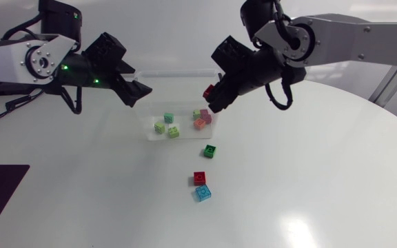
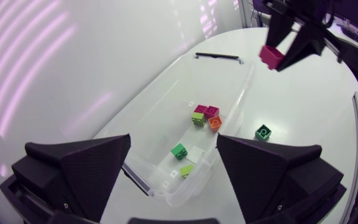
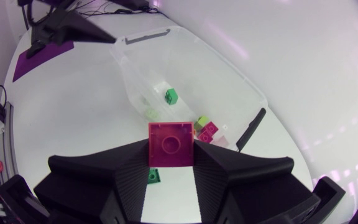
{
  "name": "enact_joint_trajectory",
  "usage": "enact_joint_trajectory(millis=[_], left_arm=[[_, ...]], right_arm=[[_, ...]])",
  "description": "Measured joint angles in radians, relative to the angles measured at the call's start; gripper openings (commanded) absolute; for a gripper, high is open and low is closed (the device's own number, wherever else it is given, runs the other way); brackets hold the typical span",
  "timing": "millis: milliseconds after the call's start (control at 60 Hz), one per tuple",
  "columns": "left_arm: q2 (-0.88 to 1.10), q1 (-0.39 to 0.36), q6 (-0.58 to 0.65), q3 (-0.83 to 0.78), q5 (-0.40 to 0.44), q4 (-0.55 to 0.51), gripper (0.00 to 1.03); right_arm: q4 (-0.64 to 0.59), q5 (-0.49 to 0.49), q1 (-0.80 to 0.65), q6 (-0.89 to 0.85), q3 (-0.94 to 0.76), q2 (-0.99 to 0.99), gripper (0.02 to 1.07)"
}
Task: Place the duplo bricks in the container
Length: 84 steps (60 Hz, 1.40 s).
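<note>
The right jaws are pinching a magenta duplo brick [image 3: 171, 144] from two sides and holding it up in the air, close to the end of the clear plastic container [image 2: 166, 87] nearest my right arm. From the head view the brick seems to sit about over that end wall. I cannot tell whether it is fully inside the rim.

The left jaws are spread wide with nothing in them, hovering above the container's other end.

Seven bricks lie in the container, an orange brick [image 1: 200, 123] among them. Three wait out on the desk [image 1: 309, 179]: a dark green brick [image 1: 210, 151] near the container's wall, and farther off a red brick [image 1: 199, 178] and a blue brick [image 1: 202, 193] just beside each other.

My worries from here:

- **Dropping short:** If I let go before the brick is clearly past the rim, it may strike the wall and bounce back onto the desk.
- **Dropping from height:** A fall from up here could make the brick skip off the bricks below and jump out, so I would lower it first.
- **Arms crowding:** Both arms are over the same small container, and carrying the right one further in could bring the jaws together.
- **Red and blue pair:** They sit so close that closing on one will likely shove the other.
</note>
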Motion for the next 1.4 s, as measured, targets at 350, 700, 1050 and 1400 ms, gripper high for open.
enact_joint_trajectory(millis=[350, 700, 1050, 1400], left_arm=[[-0.115, -0.111, 0.122, -0.254, 0.048, -0.042, 0.98], [-0.079, -0.240, 0.178, -0.300, 0.048, -0.022, 0.98], [0.113, -0.337, 0.235, -0.297, 0.007, -0.001, 0.98], [0.260, -0.385, 0.257, -0.213, -0.057, 0.019, 0.95]], right_arm=[[0.013, 0.004, -0.021, 0.056, 0.238, 0.211, 0.30], [0.011, 0.058, -0.025, 0.069, 0.388, 0.370, 1.03], [0.121, 0.051, -0.054, 0.066, 0.006, 0.039, 1.02], [0.190, -0.021, -0.059, 0.043, -0.475, -0.336, 1.02]])
